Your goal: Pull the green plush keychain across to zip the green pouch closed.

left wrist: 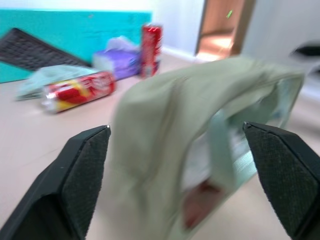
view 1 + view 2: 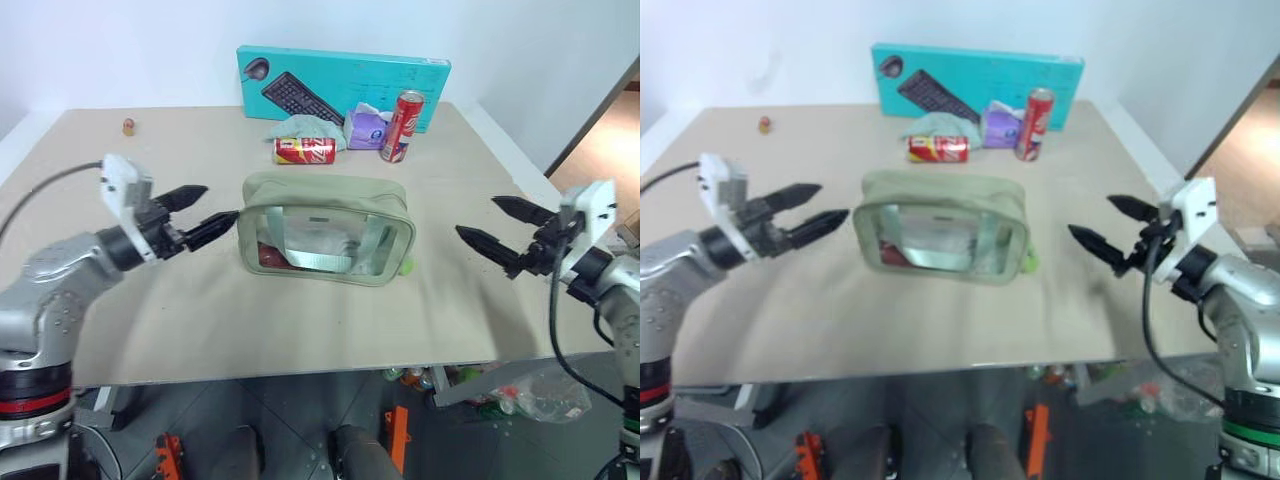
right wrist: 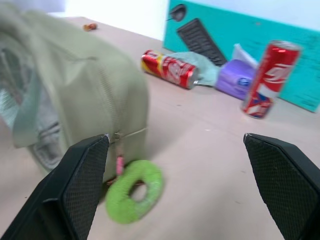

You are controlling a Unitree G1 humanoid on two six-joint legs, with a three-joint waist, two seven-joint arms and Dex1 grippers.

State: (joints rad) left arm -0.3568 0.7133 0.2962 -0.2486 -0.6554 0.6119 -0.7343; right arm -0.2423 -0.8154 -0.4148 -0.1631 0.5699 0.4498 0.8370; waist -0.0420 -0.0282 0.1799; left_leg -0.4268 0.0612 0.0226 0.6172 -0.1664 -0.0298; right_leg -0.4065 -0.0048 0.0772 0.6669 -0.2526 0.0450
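The green pouch [image 2: 325,229] stands upright in the middle of the table, its clear window and strap facing me. The green plush keychain [image 3: 134,191], a lime ring on a pink tab, lies on the table at the pouch's right end [image 2: 406,266]. My left gripper [image 2: 208,210] hovers open just off the pouch's left end, touching nothing. Well to the right of the pouch, my right gripper [image 2: 490,226] hangs open and empty. In the wrist views each pair of fingers [image 1: 75,185] [image 3: 75,185] stands wide apart.
At the table's back stand a teal keyboard box [image 2: 343,87], a lying red can [image 2: 305,150], an upright red can [image 2: 402,125], a purple packet [image 2: 366,128] and a pale green rag [image 2: 305,126]. A small object [image 2: 128,126] sits far left.
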